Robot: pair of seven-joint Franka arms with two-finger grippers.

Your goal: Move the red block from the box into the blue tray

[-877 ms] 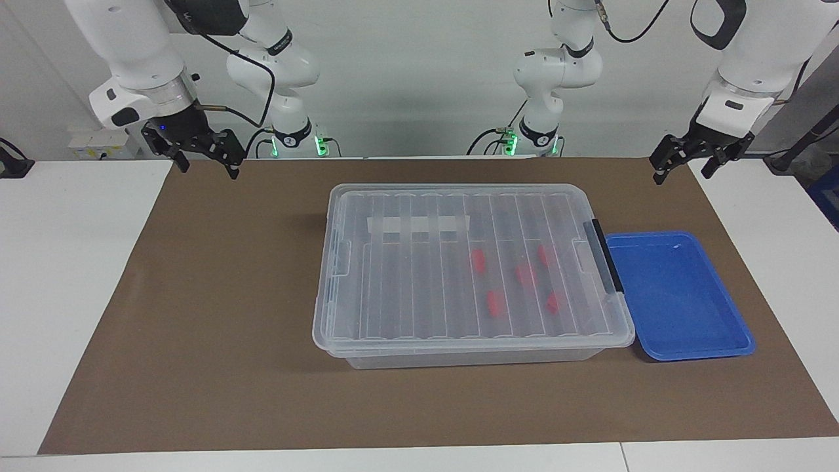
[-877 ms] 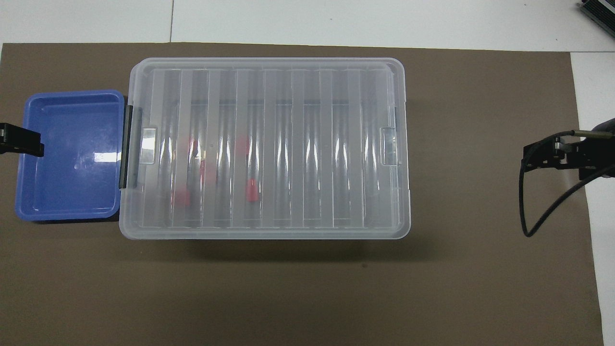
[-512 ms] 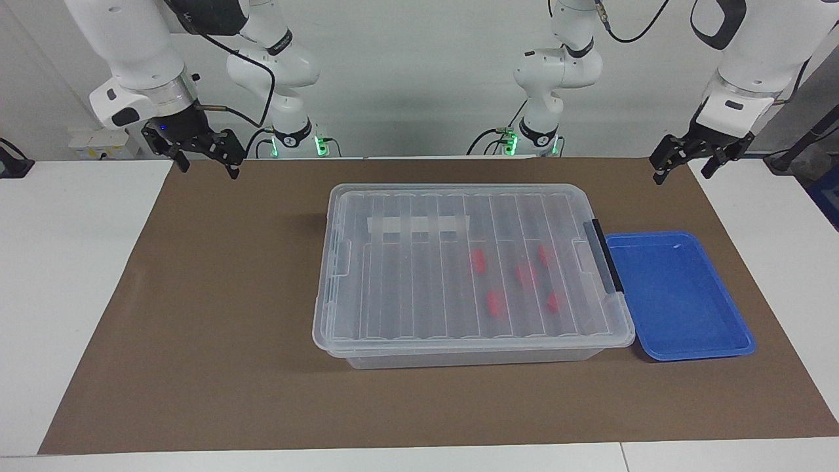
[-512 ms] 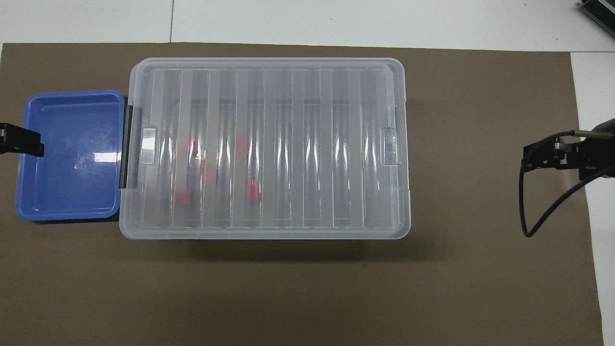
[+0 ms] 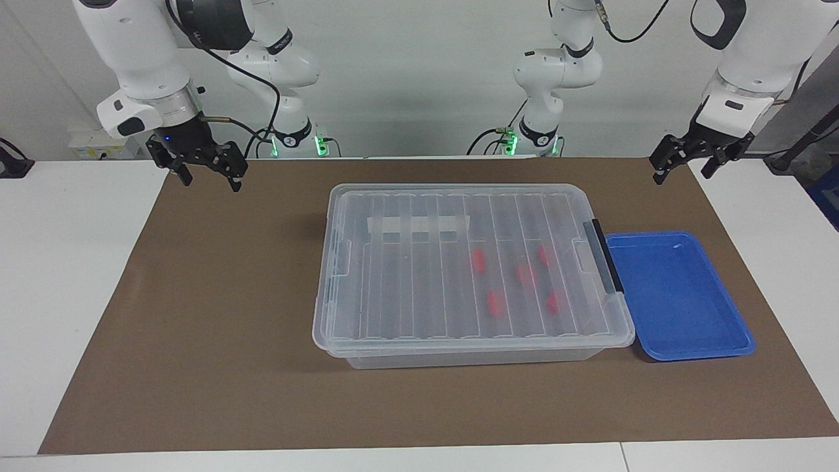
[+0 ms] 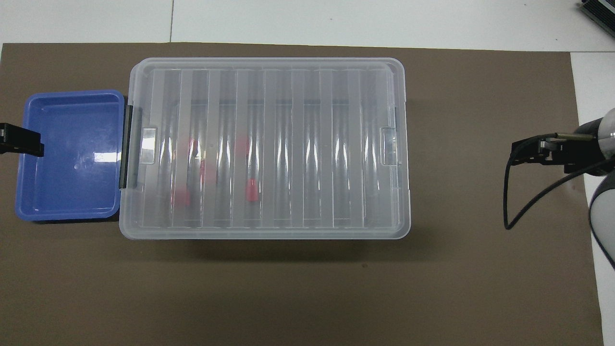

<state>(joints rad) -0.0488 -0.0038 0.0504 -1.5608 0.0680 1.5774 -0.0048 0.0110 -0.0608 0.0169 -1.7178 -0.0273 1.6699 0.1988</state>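
The clear box (image 5: 419, 282) (image 6: 288, 144) stands mid-table with its ribbed lid shut. Several small red blocks (image 5: 478, 261) (image 6: 251, 191) show through the lid, toward the left arm's end. The blue tray (image 5: 675, 295) (image 6: 67, 182) lies flat against that end of the box with nothing in it. My right gripper (image 5: 211, 180) (image 6: 526, 156) hangs open over the brown mat at the right arm's end, well apart from the box. My left gripper (image 5: 682, 172) is open in the air at the mat's corner near its base; overhead, only one fingertip (image 6: 21, 145) shows above the tray.
A black clip handle (image 5: 606, 255) (image 6: 128, 146) sits on the box's end that faces the tray. A brown mat (image 5: 229, 314) covers the white table (image 5: 72, 262). A black cable (image 6: 511, 211) loops down from the right wrist.
The right arm has shifted a little toward the box, its gripper still open. The left arm, box, blocks and tray have not moved.
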